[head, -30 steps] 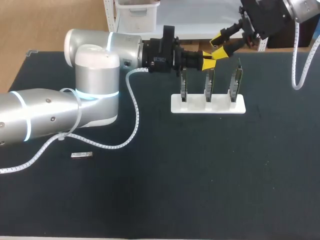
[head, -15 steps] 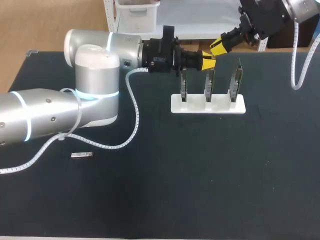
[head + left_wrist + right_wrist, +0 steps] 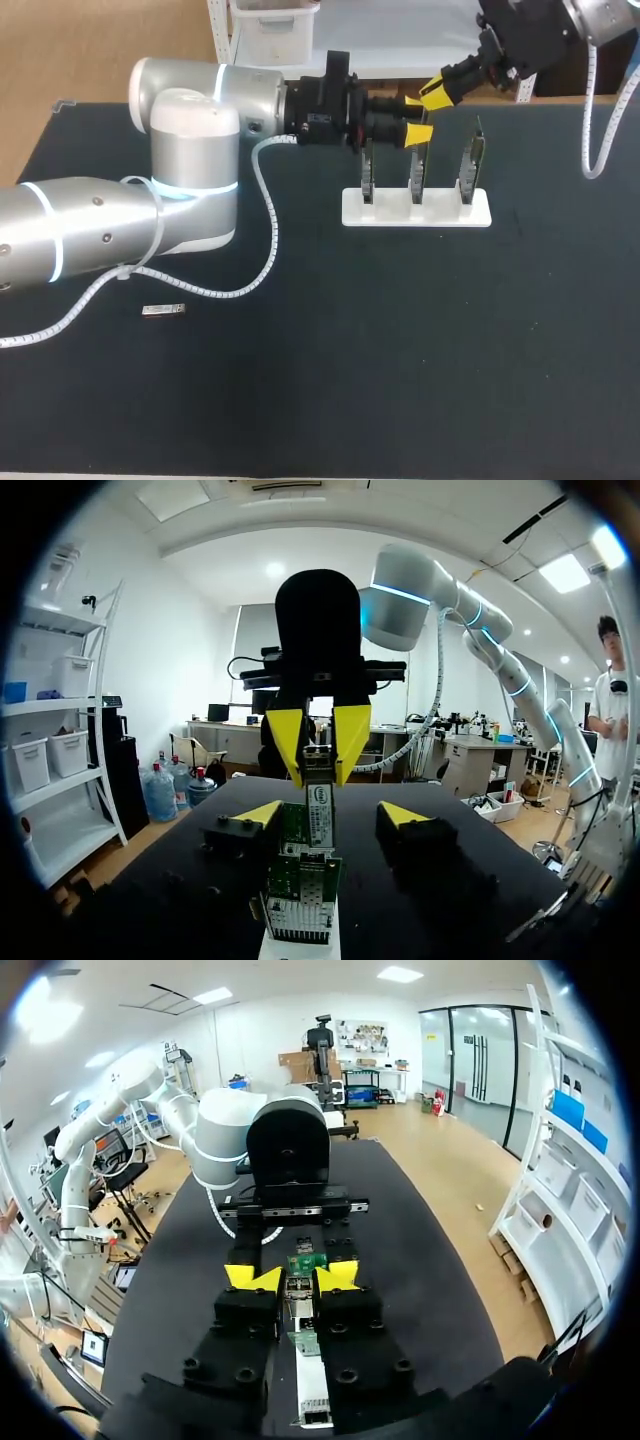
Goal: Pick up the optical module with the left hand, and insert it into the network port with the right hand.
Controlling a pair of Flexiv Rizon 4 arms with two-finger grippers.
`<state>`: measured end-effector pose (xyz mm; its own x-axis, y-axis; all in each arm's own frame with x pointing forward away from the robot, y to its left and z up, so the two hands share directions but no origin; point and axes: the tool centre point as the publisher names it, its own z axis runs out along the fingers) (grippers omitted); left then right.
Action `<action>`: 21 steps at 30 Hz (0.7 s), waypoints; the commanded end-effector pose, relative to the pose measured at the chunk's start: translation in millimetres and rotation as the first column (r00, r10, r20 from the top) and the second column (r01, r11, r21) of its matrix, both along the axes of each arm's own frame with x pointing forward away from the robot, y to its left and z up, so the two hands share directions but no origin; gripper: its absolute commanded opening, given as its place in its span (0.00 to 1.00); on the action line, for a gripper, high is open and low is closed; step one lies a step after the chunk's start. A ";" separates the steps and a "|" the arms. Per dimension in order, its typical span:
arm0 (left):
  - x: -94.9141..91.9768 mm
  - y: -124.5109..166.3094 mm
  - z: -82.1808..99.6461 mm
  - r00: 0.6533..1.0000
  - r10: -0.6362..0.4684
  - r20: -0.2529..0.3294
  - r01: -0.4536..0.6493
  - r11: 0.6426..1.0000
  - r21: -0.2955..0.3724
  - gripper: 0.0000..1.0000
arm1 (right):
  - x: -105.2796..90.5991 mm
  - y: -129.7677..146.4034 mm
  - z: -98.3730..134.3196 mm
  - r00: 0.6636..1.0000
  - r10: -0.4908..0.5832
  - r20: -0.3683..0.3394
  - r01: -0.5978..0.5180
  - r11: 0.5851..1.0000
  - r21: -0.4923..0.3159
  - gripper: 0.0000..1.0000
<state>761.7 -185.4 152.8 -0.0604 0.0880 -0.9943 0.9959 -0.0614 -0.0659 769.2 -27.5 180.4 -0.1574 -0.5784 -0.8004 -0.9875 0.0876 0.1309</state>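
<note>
**Head view.** The left arm [image 3: 190, 150] is extended from the left edge of the table [image 3: 400, 350] toward its far edge. The left gripper [image 3: 415, 118] is held over a white stand [image 3: 416, 208], which carries three upright network cards [image 3: 418, 165]. The stand is set near the far edge, slightly right of the middle. The right gripper [image 3: 438, 93] is seen near the far right corner, its yellow tips drawn together just beyond the left gripper's. The optical module cannot be made out in this view. A small silvery bar [image 3: 164, 311] is shown lying flat near the left edge, well apart from the stand.

**Left wrist view.** The optical module [image 3: 318, 815], a slim metallic bar with a pale label, is pinched at one end between the wedge-shaped tips of the right gripper [image 3: 318, 745]. The left gripper's [image 3: 330, 815] fingers are spread wide on either side of the module and touch nothing. The module's free end is seen against a green circuit board [image 3: 290, 852] fitted with a ribbed metal port cage [image 3: 298, 917].

**Right wrist view.** The right gripper [image 3: 295, 1278] is shown clamped narrowly on the module [image 3: 297, 1288], with blocky black fingers behind its tips.
</note>
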 end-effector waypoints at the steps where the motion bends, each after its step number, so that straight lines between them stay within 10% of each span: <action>1: 0.6 -0.3 -0.1 1.000 -0.001 -0.001 0.001 1.000 0.002 1.00 | 2.7 0.7 -0.3 1.000 0.004 -0.002 -0.004 1.000 0.000 0.00; 11: -1.0 9.2 0.6 1.000 0.021 0.012 -0.021 0.999 0.033 1.00 | 5.1 -0.6 0.9 1.000 0.001 0.004 -0.001 1.000 -0.003 0.00; 21: -0.1 13.8 2.0 0.990 0.044 0.134 -0.072 0.976 0.207 1.00 | 5.2 -1.0 1.2 1.000 -0.004 0.005 0.004 1.000 0.000 0.00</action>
<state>769.9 -171.3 145.4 0.0449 0.2539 -0.9662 0.9990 -0.0079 0.0443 773.8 -28.5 181.8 -0.1553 -0.5792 -0.8002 -0.9879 0.0913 0.1257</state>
